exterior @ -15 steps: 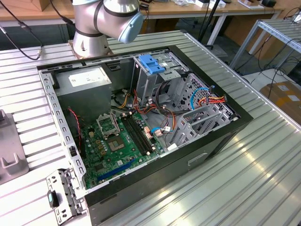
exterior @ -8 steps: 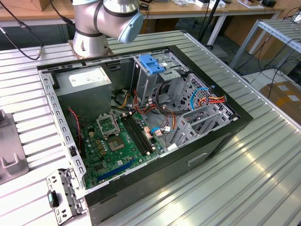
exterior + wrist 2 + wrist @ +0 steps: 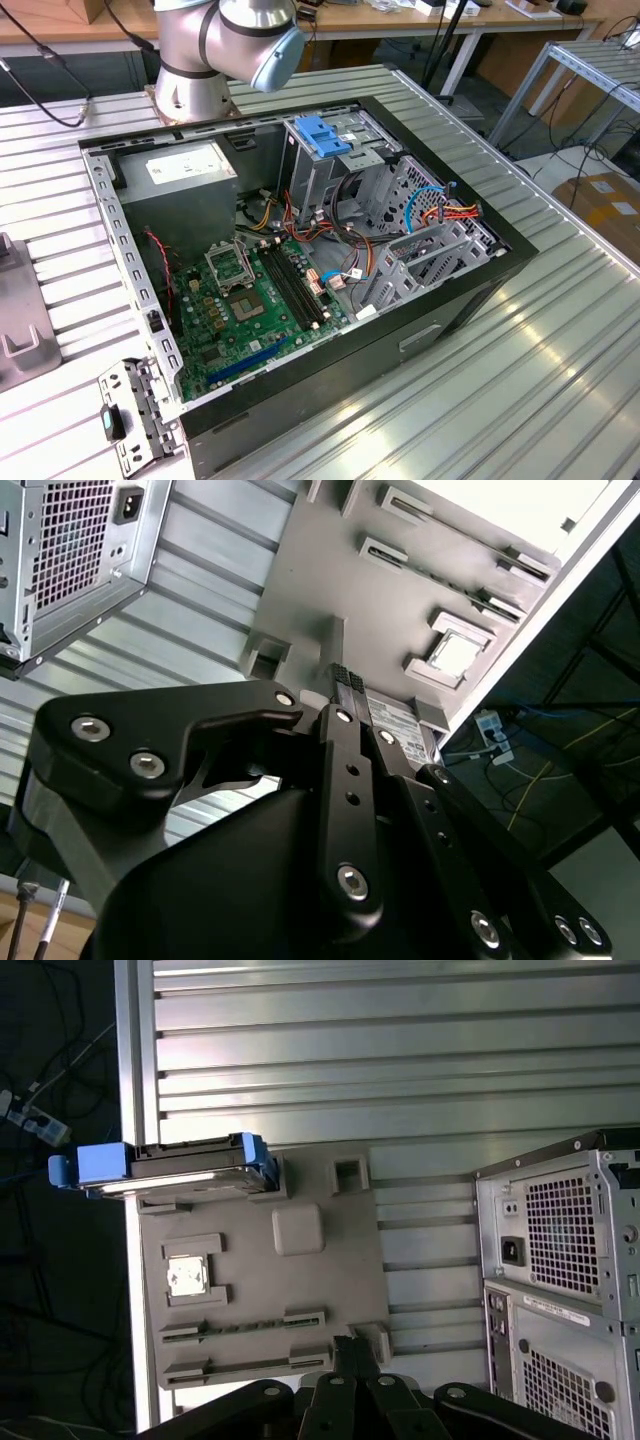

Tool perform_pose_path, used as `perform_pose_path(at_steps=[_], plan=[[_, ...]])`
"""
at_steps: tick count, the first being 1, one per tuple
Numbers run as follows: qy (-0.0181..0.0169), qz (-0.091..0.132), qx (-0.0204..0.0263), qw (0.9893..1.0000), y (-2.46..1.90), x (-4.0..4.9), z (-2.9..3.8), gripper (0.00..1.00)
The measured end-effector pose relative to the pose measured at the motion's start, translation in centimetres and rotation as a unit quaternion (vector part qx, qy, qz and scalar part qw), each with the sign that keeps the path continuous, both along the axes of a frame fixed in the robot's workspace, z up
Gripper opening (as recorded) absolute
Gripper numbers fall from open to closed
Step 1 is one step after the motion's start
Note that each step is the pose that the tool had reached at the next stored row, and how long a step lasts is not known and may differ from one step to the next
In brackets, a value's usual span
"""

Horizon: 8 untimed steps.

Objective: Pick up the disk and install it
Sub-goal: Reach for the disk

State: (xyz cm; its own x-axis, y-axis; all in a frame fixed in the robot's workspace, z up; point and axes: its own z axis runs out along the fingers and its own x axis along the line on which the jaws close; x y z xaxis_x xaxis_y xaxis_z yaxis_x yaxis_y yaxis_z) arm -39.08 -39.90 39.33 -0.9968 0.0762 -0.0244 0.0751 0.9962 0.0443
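Observation:
The disk stands on its long edge in a slot at one corner of a grey fixture plate, its grey metal body framed by a blue carrier. In the second wrist view a labelled face of the disk shows just past the fingertips. My gripper hovers over the opposite edge of the plate, apart from the disk. Its black fingers are pressed together with nothing between them, so my gripper is shut.
An open computer case lies on the ribbed aluminium table, with a motherboard, a drive cage topped by a blue latch and loose cables. The arm's base stands behind the case. The case's rear is beside the plate.

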Motion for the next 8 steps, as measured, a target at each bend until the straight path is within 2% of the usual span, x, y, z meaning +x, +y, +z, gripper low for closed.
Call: perform_pose_path(at_steps=[8], plan=[[0.0000, 0.000, 0.0000, 1.0000, 0.00, -0.42, -0.01, 0.10]])
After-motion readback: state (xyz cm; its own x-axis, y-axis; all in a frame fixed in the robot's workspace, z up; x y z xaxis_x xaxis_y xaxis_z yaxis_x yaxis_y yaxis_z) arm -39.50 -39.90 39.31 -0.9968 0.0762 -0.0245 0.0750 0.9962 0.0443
